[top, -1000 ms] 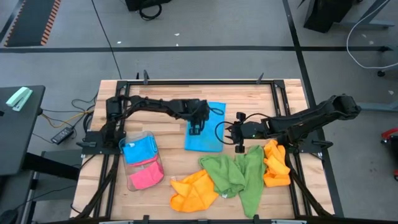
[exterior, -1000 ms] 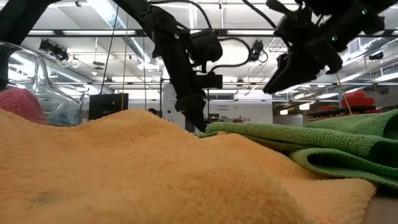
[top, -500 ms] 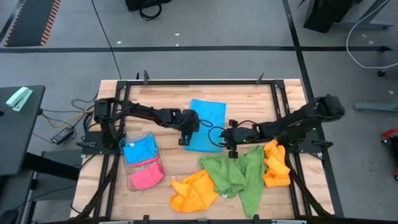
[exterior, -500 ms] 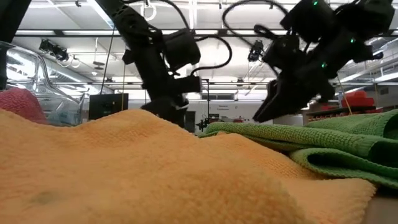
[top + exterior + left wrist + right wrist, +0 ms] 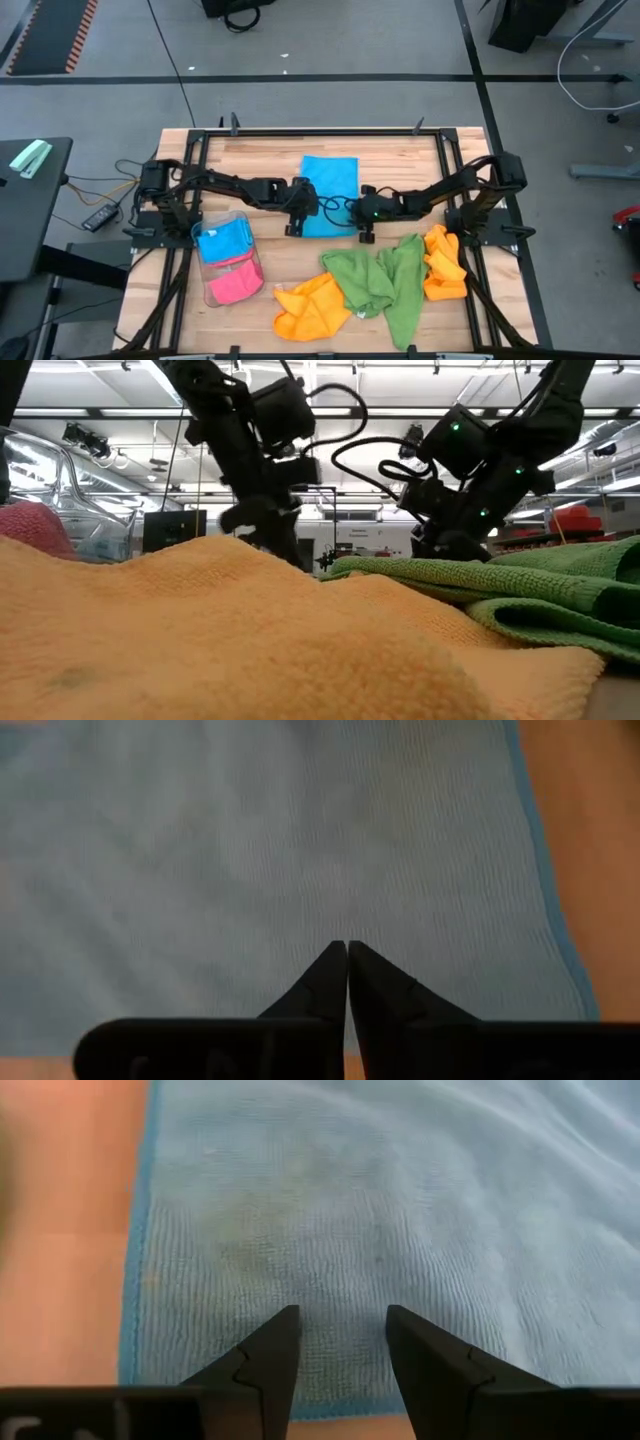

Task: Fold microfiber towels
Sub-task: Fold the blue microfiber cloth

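Note:
A sky blue microfiber towel [image 5: 330,195] lies flat on the wooden table's middle. My left gripper [image 5: 347,948] is shut, its tips low over the blue cloth just inside its left edge, toward the near left corner [image 5: 303,232]. My right gripper [image 5: 342,1320] is open, its fingers low over the cloth just inside the right edge [image 5: 330,1402], close to the near right corner [image 5: 128,1378]. In the low view an orange towel [image 5: 200,640] hides my left fingertips and a green towel hides my right ones. My left gripper's shut fingertips [image 5: 340,960] slant down onto the blue towel from the table's left; whether they touch the cloth, I cannot tell. My right gripper's open fingers [image 5: 280,1342] slant down from the table's right; whether they touch the cloth, I cannot tell.
A clear plastic tray [image 5: 214,287] at the near left holds a blue towel and a pink towel [image 5: 235,284]. Crumpled green towels [image 5: 378,280] and orange towels [image 5: 312,308] lie along the near side, another orange one [image 5: 443,262] at the right. Bare wood lies beyond the blue towel.
My left gripper has gone from the middle of the blue towel toward the table's left and near edges, ending by the towel's near left corner. My right gripper has come down and toward the table's left, onto the towel's near right corner.

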Controlling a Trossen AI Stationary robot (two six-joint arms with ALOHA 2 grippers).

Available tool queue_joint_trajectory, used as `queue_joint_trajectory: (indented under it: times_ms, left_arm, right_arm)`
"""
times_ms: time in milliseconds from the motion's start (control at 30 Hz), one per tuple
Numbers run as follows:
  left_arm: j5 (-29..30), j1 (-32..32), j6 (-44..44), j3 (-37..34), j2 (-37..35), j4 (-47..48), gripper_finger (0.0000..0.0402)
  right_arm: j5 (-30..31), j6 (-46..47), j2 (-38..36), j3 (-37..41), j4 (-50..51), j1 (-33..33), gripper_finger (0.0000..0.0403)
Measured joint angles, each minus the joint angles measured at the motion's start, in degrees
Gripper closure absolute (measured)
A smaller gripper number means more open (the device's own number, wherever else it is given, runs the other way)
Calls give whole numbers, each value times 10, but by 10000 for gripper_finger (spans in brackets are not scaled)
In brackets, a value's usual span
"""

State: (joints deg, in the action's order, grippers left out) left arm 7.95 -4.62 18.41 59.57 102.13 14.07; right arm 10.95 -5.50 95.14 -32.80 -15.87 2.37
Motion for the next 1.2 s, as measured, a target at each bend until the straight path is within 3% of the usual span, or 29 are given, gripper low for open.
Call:
queue_joint_trajectory:
  times_ms: [300, 667, 833, 1000, 1200]
  left_arm:
    - [1, 6, 13, 1, -15, -1, 343]
    - [2, 29, 37, 1, -12, 0, 289]
    - [2, 28, 30, 1, -12, -1, 285]
    - [2, 29, 28, 1, -12, 0, 289]
    - [2, 29, 28, 1, -12, 1, 283]
  right_arm:
    - [-36, -25, -22, -10, 19, 34, 242]
    - [-87, -92, -56, -36, 65, -48, 242]
    - [-81, -101, -35, -35, 77, -73, 238]
    - [-25, -114, -35, -24, 91, -75, 237]
    - [-19, -145, -24, -23, 99, -75, 237]
